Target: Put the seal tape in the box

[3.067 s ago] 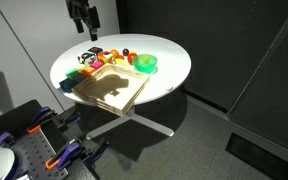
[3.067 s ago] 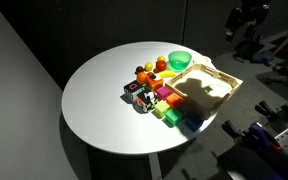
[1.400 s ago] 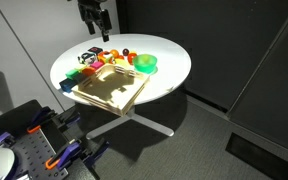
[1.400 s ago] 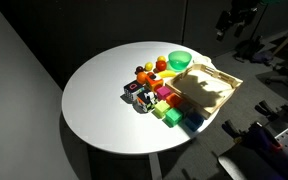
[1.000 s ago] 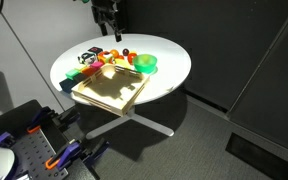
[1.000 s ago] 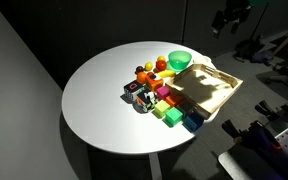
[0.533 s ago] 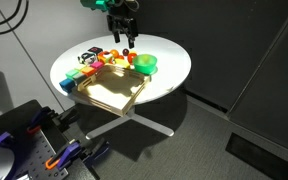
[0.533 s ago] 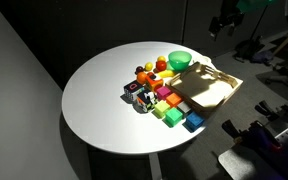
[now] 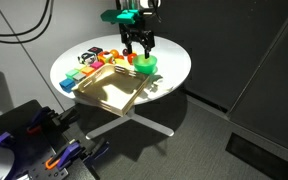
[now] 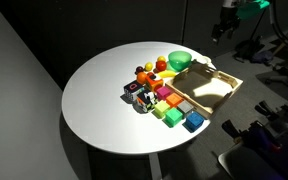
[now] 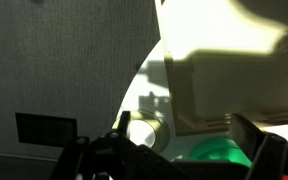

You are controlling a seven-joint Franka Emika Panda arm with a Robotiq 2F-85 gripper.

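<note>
The wooden box (image 9: 108,92) lies at the table's edge and shows in both exterior views (image 10: 210,91). In the wrist view its corner (image 11: 212,121) fills the upper right. A pale round roll (image 11: 144,131), seemingly the seal tape, lies on the table beside that corner and next to a green bowl (image 11: 220,153). I can pick the roll out in an exterior view. My gripper (image 9: 137,52) hangs above the box's corner near the roll, open and empty. In the wrist view its fingers (image 11: 184,142) stand wide apart. It also shows high up in an exterior view (image 10: 224,29).
Several small coloured blocks and toys (image 10: 160,99) lie in a cluster beside the box, also seen in an exterior view (image 9: 85,66). The round white table (image 10: 94,100) stands on a dark floor. Orange-handled equipment (image 9: 39,150) stands on the floor near the table.
My arm has swung to above the box's corner near the roll and come lower. The things on the table have not moved.
</note>
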